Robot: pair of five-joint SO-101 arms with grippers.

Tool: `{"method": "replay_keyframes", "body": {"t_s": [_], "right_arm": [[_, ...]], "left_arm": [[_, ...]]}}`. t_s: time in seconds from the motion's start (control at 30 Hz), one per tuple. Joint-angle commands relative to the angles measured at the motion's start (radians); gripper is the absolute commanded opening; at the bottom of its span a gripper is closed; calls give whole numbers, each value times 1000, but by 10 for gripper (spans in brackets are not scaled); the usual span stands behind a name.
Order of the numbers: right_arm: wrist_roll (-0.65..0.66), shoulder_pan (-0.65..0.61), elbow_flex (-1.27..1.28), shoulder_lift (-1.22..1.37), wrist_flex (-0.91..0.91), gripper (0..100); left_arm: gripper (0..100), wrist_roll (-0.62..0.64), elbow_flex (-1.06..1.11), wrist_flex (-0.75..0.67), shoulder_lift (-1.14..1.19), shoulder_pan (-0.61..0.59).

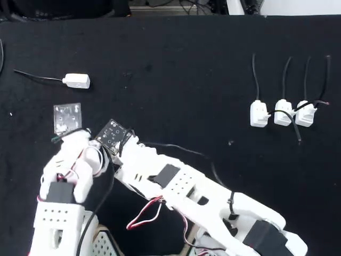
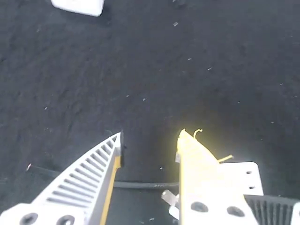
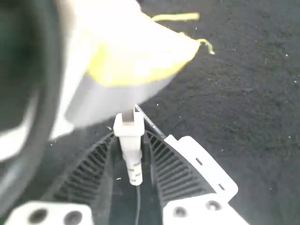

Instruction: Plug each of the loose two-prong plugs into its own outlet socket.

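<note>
4 white sockets (image 1: 259, 113) are counted on the counter (image 1: 186, 64): 3 grouped, 1 apart. 1 plug (image 3: 127, 136) is counted. 2 arms (image 1: 176, 184) are seen.

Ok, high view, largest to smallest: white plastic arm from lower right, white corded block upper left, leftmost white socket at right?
1. White plastic arm.
2. White corded block and leftmost white socket look about alike; I would not rank them.

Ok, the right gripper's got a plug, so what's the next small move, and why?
Probably back the left gripper away a little. The right gripper is shut on the plug, and the open left gripper sits right in front of it, holding nothing. It seems to block the plug's way out towards a socket.
</note>
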Motion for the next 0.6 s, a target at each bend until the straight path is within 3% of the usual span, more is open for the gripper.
{"method": "replay_keyframes", "body": {"t_s": [0.0,0.57], "right_arm": [[-18,-14,-8,-1,-21,11],[-11,3,150,-367,-5,11]], "left_arm": [[197,-3,35,-12,-114,27],[197,-71,104,2,-160,28]]}}
